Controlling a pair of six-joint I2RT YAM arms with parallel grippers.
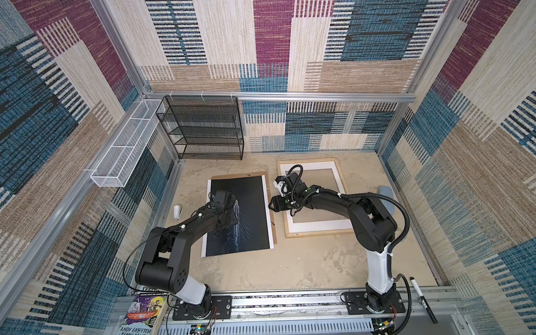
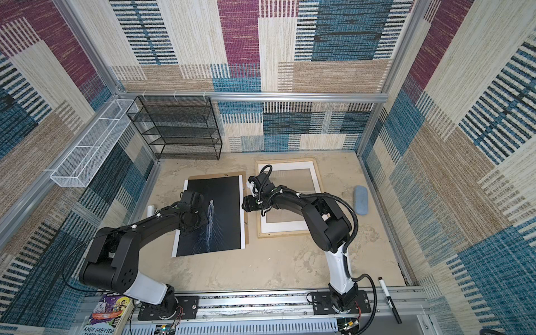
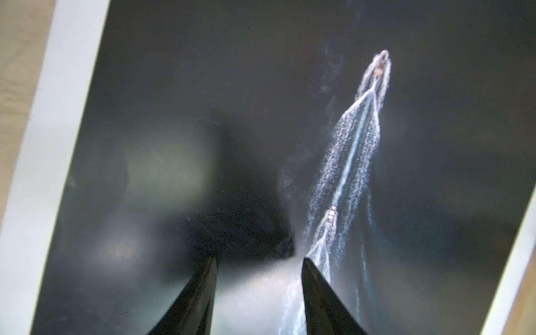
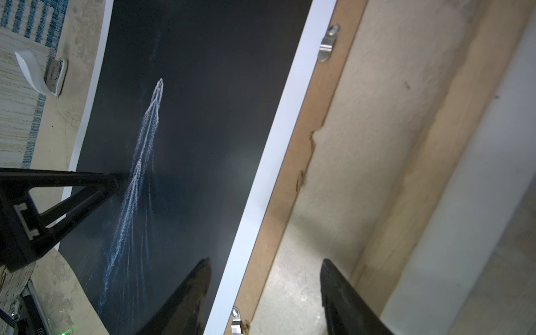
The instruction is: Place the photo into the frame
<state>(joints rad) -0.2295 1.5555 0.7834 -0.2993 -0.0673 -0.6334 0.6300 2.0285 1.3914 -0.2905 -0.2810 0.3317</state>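
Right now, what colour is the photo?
The photo is black, with a thin white streak and white margin; best in the right wrist view.

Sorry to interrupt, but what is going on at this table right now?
Two robot arms are working on the photo, which lies face up on a brown backing board beside the frame. The left end effector is low over the dark print by its white streak, jaws apart. The right end effector is open at the photo's edge nearest the frame. The frame holds a white mat, not yet the photo.
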